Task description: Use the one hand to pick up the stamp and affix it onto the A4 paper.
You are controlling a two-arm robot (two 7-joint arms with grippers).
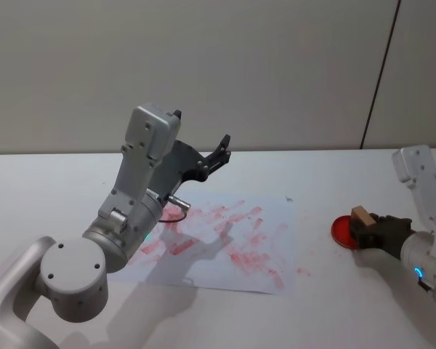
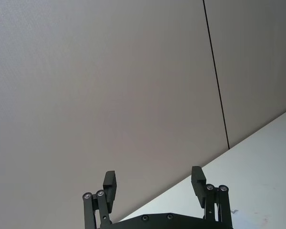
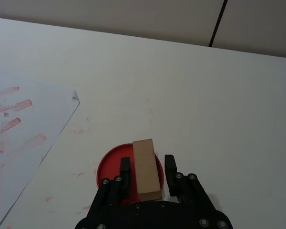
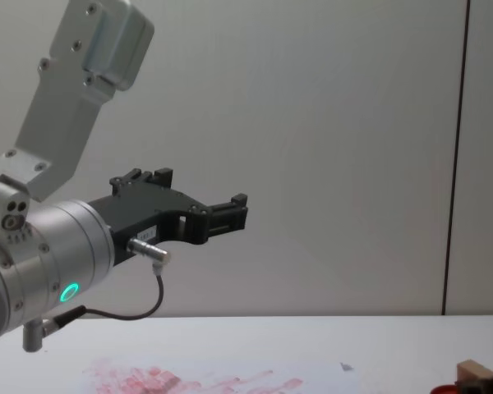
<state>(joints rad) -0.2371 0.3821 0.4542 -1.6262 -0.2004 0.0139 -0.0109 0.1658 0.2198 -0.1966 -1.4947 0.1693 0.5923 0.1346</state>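
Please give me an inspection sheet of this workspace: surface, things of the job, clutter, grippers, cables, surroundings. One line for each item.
Surface: white table, a few red ink specks near the paper.
Stamp: wooden stamp between the jaws of the right gripper, over the red ink pad.
A4 paper: A4 paper flat mid-table, covered with red smears.
Clutter: nothing seen.
Grippers: right gripper opening around the stamp; left gripper open, raised above the paper, pointing at the wall.
Cables: a short black cable loops under the left wrist.
Surroundings: plain beige wall with one dark seam.
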